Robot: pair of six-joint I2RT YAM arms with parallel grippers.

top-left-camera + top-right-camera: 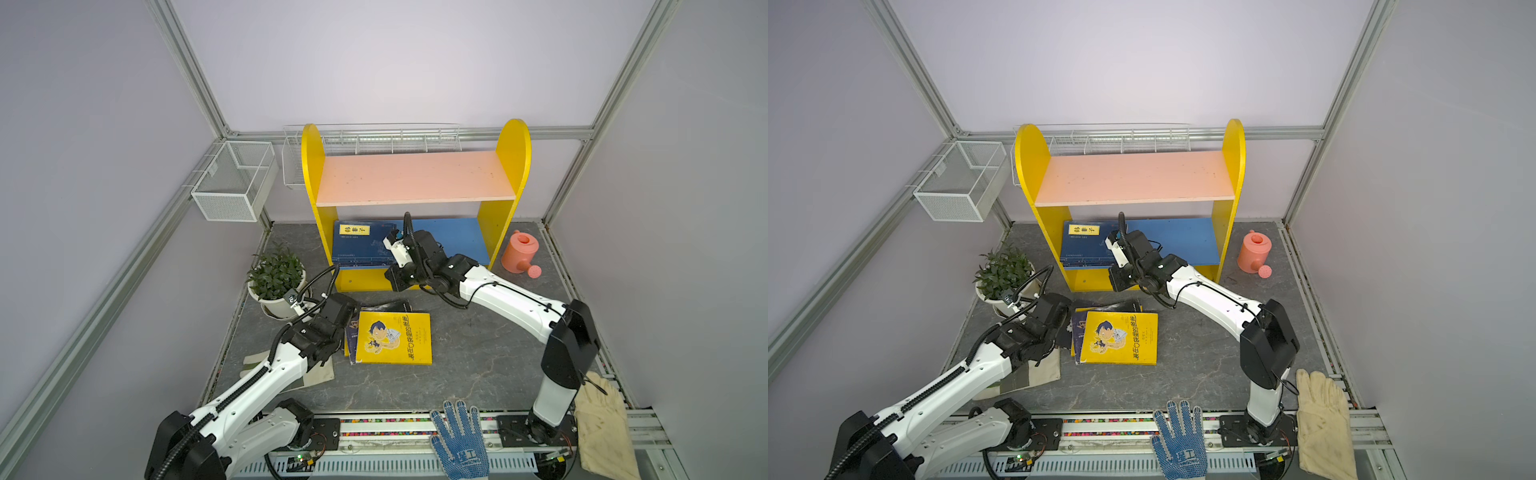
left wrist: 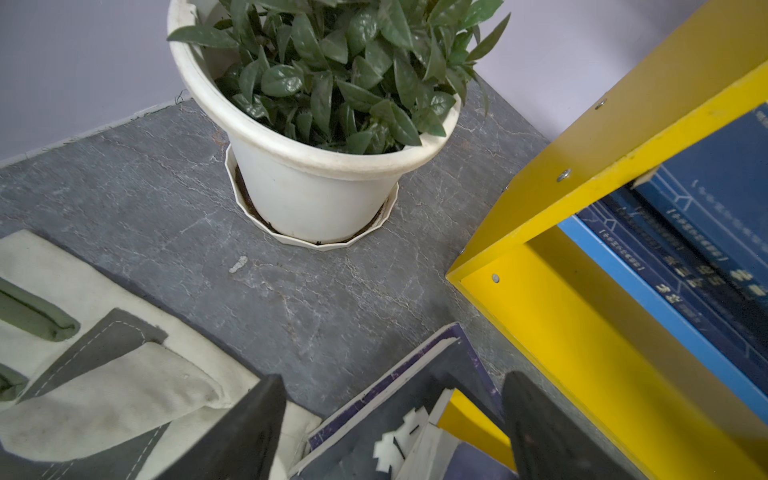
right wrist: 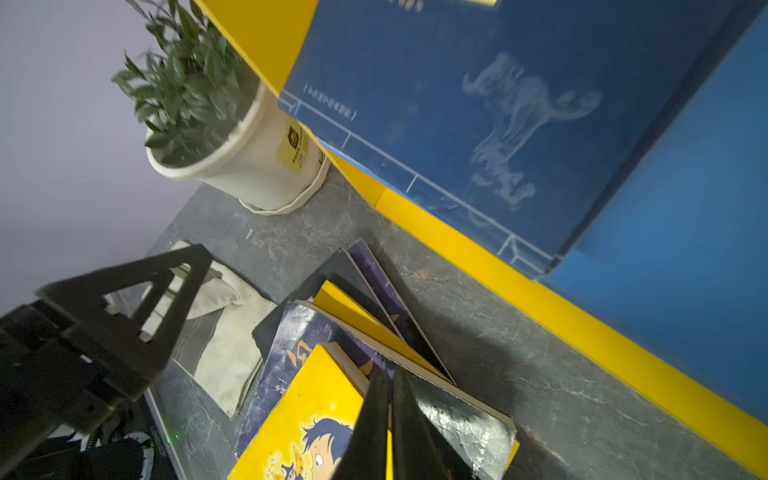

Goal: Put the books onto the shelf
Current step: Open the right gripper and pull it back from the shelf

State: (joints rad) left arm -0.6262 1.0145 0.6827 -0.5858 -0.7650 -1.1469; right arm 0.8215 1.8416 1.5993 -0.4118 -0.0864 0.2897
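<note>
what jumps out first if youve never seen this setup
The shelf, bright yellow sides with a bare pink upper board, stands at the back centre. In front of it a bright yellow book with a cartoon boy tops a loose pile of darker books, while navy books lie flat on the left of the blue lower board. A pink watering can stands right of the shelf.

Dark books (image 1: 351, 330) mostly covered by yellow book (image 1: 394, 338); count can't be told. Navy books (image 1: 361, 247) part-hidden by right arm (image 1: 498, 291). Left gripper (image 2: 392, 378) and right gripper (image 3: 390, 382) are cut off by frame edge in wrist views. Navy cover is blurred in right wrist view, small print unreadable. Canvas glove (image 1: 322, 372) half-buried under left arm (image 1: 274, 370).
</note>
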